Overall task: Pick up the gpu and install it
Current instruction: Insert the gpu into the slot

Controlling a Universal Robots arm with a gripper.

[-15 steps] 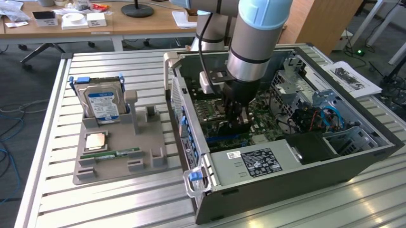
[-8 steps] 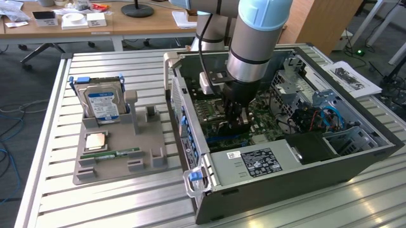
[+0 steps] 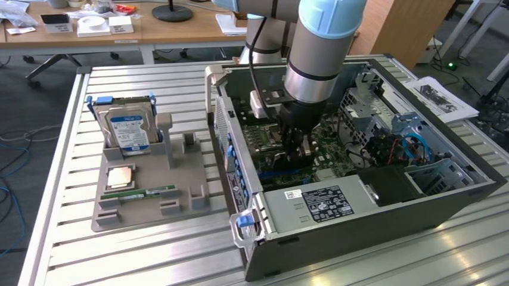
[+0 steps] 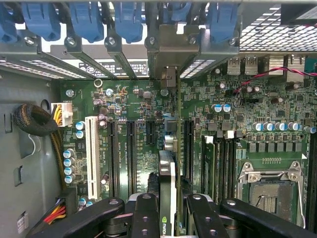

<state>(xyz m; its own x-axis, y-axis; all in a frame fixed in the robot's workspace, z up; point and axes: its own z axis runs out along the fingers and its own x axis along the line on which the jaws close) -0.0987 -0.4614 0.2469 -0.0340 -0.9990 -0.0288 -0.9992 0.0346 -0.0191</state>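
Computer case (image 3: 445,196): lies open on the counter (image 3: 119,256), toward the exterior view's right. Motherboard (image 4: 277,114): inside the case, on its floor. End effector (image 3: 296,156): reaches down into the case over the motherboard. Gpu (image 4: 168,188): on edge between the end effector's fingers (image 4: 144,213), among the expansion slots (image 4: 131,153). Holder tray (image 3: 151,202): on the counter, at the exterior view's left of the case. Hard drive (image 3: 130,130): upright at the tray's far end. Memory stick (image 3: 143,194): flat on the tray, nearer the camera.

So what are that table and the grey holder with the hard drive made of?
The table looks like bare metal, probably aluminium: pale, slotted, faintly shiny slats. The grey holder looks like matte plastic, perhaps printed: dull, uniform, blocky posts. Neither is certain.
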